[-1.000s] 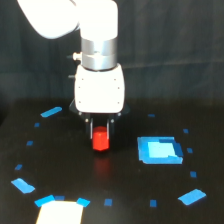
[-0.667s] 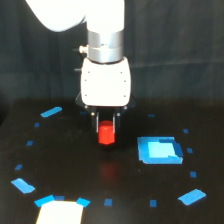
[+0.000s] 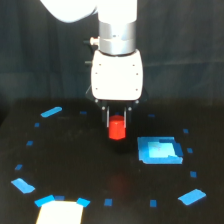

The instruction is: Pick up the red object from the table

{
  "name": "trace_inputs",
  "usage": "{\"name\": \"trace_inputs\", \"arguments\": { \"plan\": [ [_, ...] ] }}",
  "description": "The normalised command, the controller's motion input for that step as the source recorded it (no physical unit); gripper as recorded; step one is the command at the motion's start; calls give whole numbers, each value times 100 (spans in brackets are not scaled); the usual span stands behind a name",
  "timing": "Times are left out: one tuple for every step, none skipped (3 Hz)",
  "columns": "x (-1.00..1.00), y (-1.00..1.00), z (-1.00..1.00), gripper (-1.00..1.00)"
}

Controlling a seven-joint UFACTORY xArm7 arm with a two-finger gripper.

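The red object point(image 3: 117, 128) sits gripped between the hand's point(image 3: 117, 131) fingers.

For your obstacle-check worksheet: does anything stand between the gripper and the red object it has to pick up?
Nothing visible does. The red object already sits between the jaws of the gripper, which close on its sides, apparently just above the table. The blue square patch lies apart, toward the exterior view's right.

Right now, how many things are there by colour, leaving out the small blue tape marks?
Red: 1, the red block between the gripper fingers.
Blue: 1, the large blue square patch on the table.
White: 1, the pale sheet at the bottom edge.
Total: 3
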Motion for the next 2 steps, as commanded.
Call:
{"name": "trace_inputs", "arguments": {
  "plan": [
    [-15, -56, 100, -100],
    [3, 21, 64, -100]
  ]
}}
